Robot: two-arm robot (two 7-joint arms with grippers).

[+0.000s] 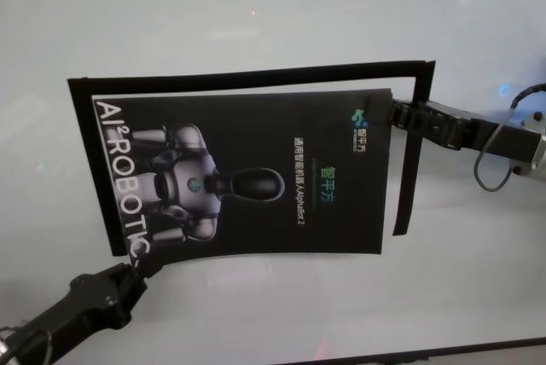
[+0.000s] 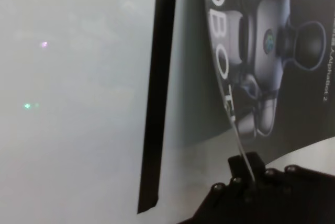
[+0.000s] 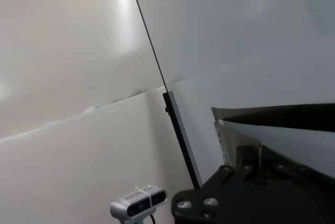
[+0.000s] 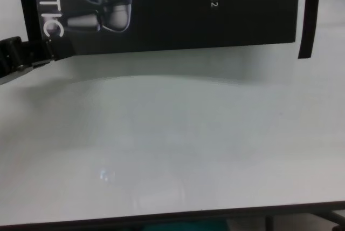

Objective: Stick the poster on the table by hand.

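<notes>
2 tools [image 1: 141,267] [image 1: 394,114] pinching poster [image 1: 256,177] corners, table [image 1: 256,7] margins wide

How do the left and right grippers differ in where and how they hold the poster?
The left gripper pinches the poster at its near left corner, by the "ROBOTIC" lettering; the right gripper pinches the far right corner, near the small logo. The left arm comes in from the table's near left; the right arm reaches in from the right side. Both are black, blocky and shut on the poster's edge, holding it inside the black tape frame.
</notes>
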